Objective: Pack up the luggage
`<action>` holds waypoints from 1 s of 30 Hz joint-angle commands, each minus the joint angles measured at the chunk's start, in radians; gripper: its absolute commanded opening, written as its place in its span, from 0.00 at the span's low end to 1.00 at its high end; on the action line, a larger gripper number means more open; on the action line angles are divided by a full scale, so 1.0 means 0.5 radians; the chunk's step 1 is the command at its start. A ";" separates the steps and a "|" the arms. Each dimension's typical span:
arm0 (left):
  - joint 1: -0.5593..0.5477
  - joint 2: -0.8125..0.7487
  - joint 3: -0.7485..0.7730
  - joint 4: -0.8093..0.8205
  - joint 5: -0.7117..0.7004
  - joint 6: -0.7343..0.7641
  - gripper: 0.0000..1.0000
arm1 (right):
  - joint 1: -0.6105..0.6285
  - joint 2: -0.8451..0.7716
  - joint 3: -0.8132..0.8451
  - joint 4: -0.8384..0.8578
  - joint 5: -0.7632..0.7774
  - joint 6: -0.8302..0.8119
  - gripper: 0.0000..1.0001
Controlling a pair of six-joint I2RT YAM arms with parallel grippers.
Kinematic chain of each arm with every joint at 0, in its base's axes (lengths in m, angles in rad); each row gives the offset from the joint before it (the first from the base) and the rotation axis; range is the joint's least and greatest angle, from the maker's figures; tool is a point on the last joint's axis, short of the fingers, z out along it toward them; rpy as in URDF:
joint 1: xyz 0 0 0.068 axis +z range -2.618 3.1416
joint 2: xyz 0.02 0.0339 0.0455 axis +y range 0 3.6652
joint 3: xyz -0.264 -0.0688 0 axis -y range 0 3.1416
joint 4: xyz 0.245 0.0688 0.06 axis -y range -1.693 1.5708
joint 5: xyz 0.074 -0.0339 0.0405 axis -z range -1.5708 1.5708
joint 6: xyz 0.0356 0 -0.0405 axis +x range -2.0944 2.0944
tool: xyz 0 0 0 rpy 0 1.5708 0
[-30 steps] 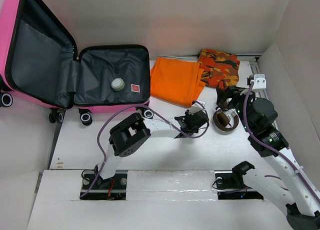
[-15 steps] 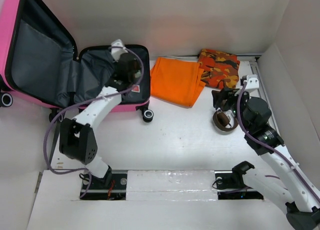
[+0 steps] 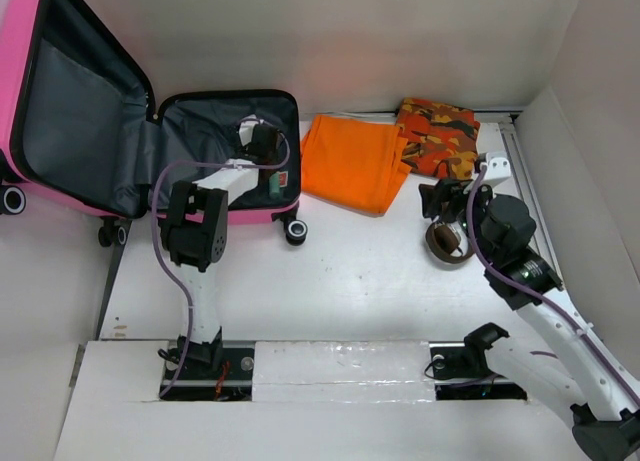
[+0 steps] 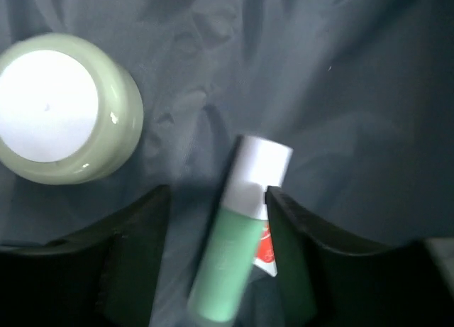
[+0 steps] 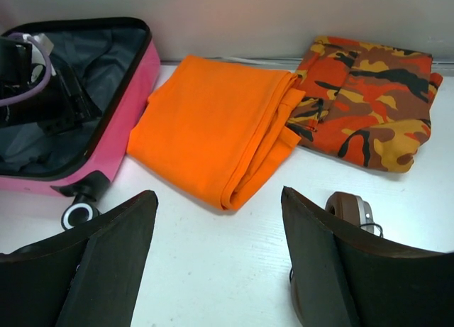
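Note:
The hot-pink luggage (image 3: pixel 18 71) lies open at the back left, its dark grey lining (image 4: pixel 340 93) exposed; its pink wall also shows in the right wrist view (image 5: pixel 138 79). My left gripper (image 3: pixel 262 151) reaches into the lower half. In the left wrist view it (image 4: pixel 218 199) is open over the lining. A blurred green tube with a white cap (image 4: pixel 234 256) lies between the jaws, close to the right finger. A pale green jar with a white lid (image 4: pixel 60 107) sits beside it. My right gripper (image 3: pixel 440 196) is open and empty (image 5: pixel 218 199) above the table.
A folded orange cloth (image 3: pixel 355 161) and a folded orange camouflage cloth (image 3: pixel 438 131) lie at the back, right of the luggage. Brown headphones (image 3: pixel 450 241) lie just by the right gripper. White walls close in the back and right sides. A suitcase wheel (image 3: pixel 293 229) juts toward the table's middle.
My left arm swung from the table's middle into the luggage's lower half, and the green tube now shows between its open jaws. My right gripper shifted slightly left.

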State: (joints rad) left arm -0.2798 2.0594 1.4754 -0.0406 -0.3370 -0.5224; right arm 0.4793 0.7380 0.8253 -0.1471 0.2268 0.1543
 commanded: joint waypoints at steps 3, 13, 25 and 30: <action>0.007 -0.093 0.031 0.020 0.094 0.020 0.58 | 0.020 0.003 0.003 0.119 -0.027 0.004 0.77; -0.525 -0.934 -0.251 0.299 0.064 0.140 0.71 | 0.020 -0.016 0.003 0.119 0.037 0.004 0.77; -1.486 -0.238 0.061 0.382 0.416 -0.007 0.65 | 0.038 -0.163 0.190 -0.025 0.123 0.004 0.74; -1.655 0.087 0.402 0.284 0.416 0.039 0.65 | 0.038 -0.120 0.190 -0.065 0.105 0.004 0.74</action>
State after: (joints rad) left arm -1.0725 2.1304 1.5494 0.0875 -0.1455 -0.5056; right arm 0.4870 0.6655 0.8894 -0.1581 0.2806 0.1547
